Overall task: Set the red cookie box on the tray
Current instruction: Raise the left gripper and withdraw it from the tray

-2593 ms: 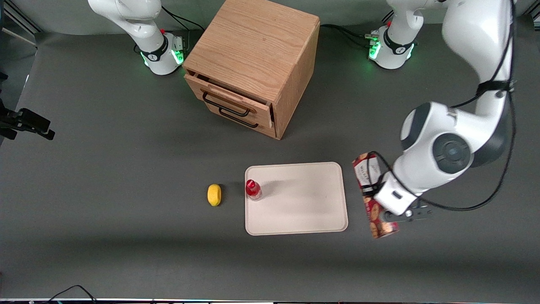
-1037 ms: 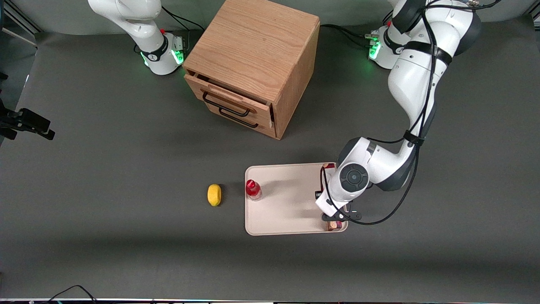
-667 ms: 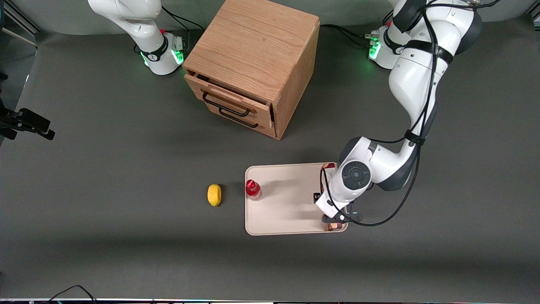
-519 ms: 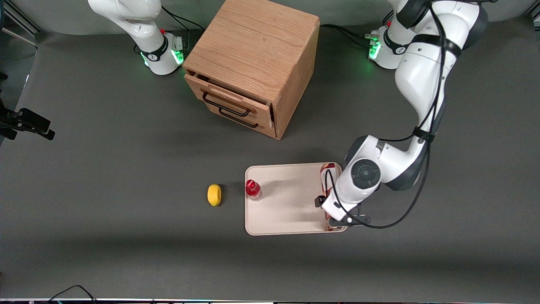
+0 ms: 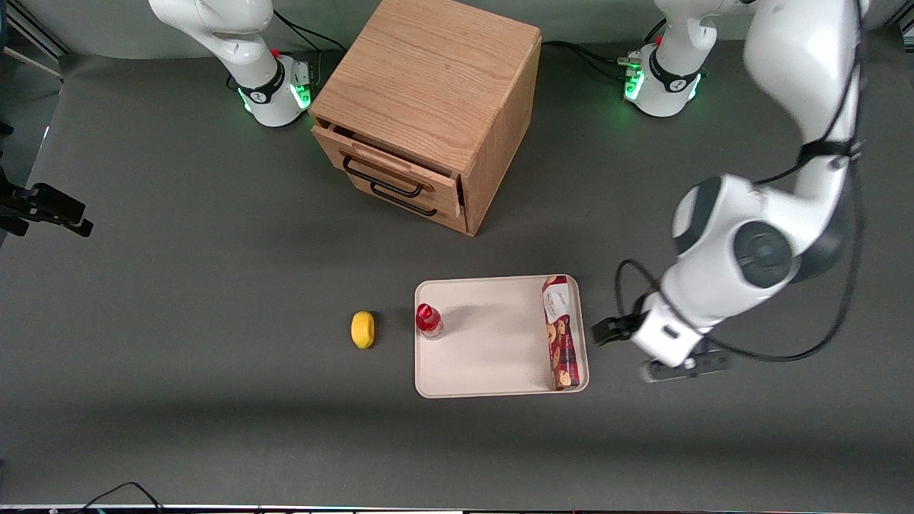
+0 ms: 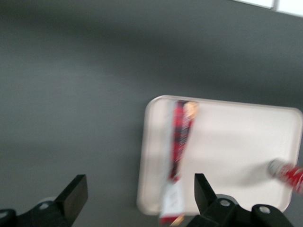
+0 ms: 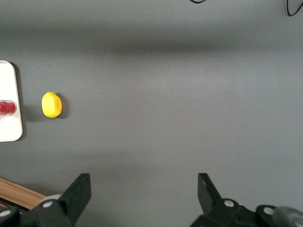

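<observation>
1. Now the red cookie box point(image 5: 559, 333) is seen lying flat inside the tray point(image 5: 493, 382), along the rim at the working arm's end, white-label end farther from the front camera; its near end sits right at the tray's corner
2. The gripper point(image 5: 678, 370) is held above bare bench point(image 5: 214, 400) just beside the tray, toward the working arm's end; in the wrist view its fingers point(image 6: 72, 196) are spread wide w/ nothing between them
3. Task is judged done, or nearly so: box is released & rests on the tray
4. Risk: box lies tight against the low rim, so it could be tipped off or slid over the edge if the tray were nudged by the arm or its trailing cable
5. Risk: a small red-capped bottle point(image 5: 428, 320) stands upright at the tray's other end; any shove to the tray could topple it
6. A yellow object point(image 5: 363, 330) lies on the bench beside that end, apart from the tray; the wooden drawer cabinet point(image 5: 428, 107) is well clear, so no trouble is expected from either
</observation>
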